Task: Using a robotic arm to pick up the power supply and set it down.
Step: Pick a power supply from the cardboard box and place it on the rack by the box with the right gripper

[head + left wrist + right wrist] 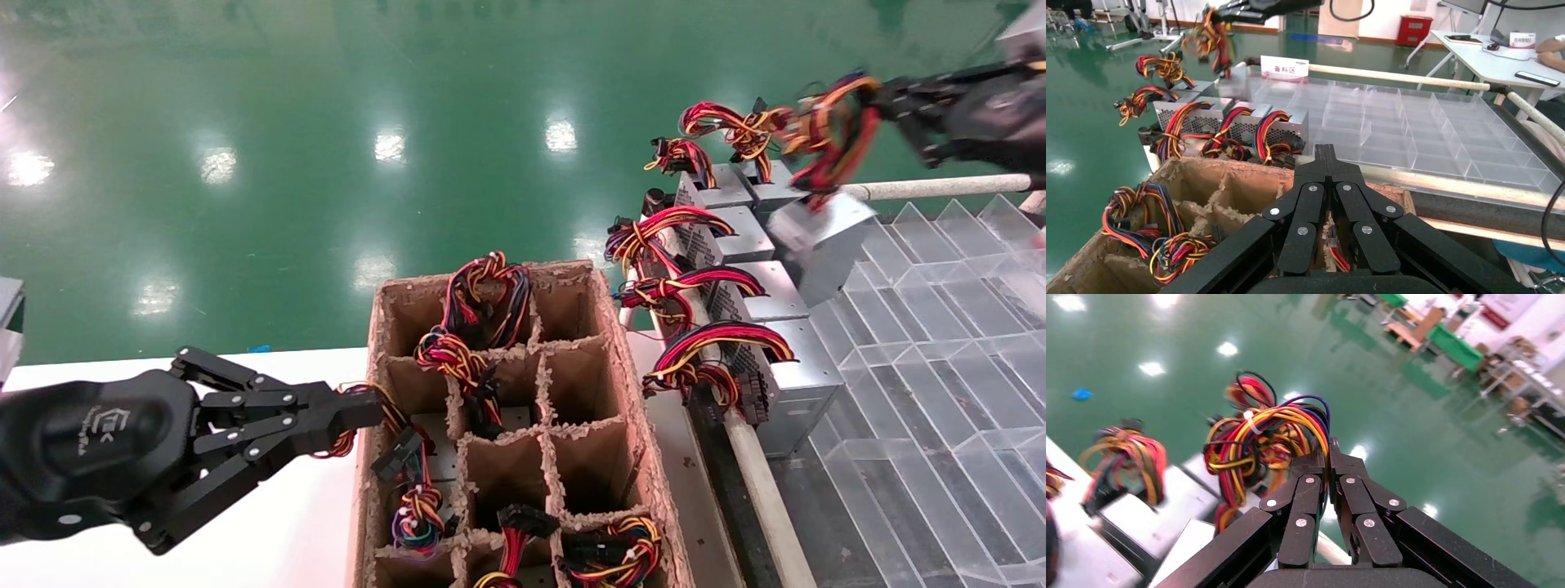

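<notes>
Right gripper (887, 102) is clamped on the wire bundle (825, 122) of the power supply (821, 237); the right wrist view shows the fingers (1315, 462) pinched together with the red, yellow, black and purple loop pressed between them. The metal box hangs below that bundle, tilted, in the air just above the far end of the row of placed supplies (735, 269), which stand side by side along the edge of the clear divider tray (940, 343). No part of the hanging box appears to touch the row, though the gap cannot be judged closely. Left gripper (359, 412) sits at the left wall of the cardboard divider box (629, 384), on the side away from the row, closed and empty above the wires of another unit (384, 416) in a compartment there; the left wrist view shows its fingers (1324, 165) together. Step in hand, as I read it: carry and set down. Since the load is held by cable only, it can swing and twist, so move slowly and let it settle before lowering. Line the box up with the free place next to the row's end, bring it down until the case bears on the tray, and only then release, so the bundle does not snag neighbouring cables.
</notes>
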{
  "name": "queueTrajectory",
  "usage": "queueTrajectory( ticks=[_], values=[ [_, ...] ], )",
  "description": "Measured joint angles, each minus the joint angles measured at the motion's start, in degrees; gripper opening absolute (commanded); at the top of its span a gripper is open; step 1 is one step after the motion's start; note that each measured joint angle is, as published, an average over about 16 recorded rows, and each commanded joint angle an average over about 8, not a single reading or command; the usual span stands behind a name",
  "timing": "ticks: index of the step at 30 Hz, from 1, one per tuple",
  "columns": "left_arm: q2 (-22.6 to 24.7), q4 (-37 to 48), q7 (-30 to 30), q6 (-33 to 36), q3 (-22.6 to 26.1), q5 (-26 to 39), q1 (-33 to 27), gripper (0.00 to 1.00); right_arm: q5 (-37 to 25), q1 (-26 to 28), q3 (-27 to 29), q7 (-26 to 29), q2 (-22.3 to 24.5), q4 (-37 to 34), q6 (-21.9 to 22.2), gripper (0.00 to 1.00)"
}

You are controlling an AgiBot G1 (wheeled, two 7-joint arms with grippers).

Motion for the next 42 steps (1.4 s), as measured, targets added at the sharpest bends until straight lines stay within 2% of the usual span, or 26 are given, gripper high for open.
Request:
queueTrajectory(
  ticks=[8, 22, 42],
  values=[
    [0.00, 0.00, 0.00, 0.00, 0.00, 0.00, 0.00, 0.00, 1.24, -0.71, 0.87, 0.17, -2.35, -0.36, 0.33, 0.00],
    [0.00, 0.00, 0.00, 0.00, 0.00, 0.00, 0.00, 0.00, 1.72, -2.01, 1.21, 0.32, -2.77, -1.01, 0.07, 0.00],
    [0.00, 0.00, 0.00, 0.00, 0.00, 0.00, 0.00, 0.00, 5.03, -5.84, 3.46, -1.30, -5.06, -1.51, 7.93, 0.00]
  ],
)
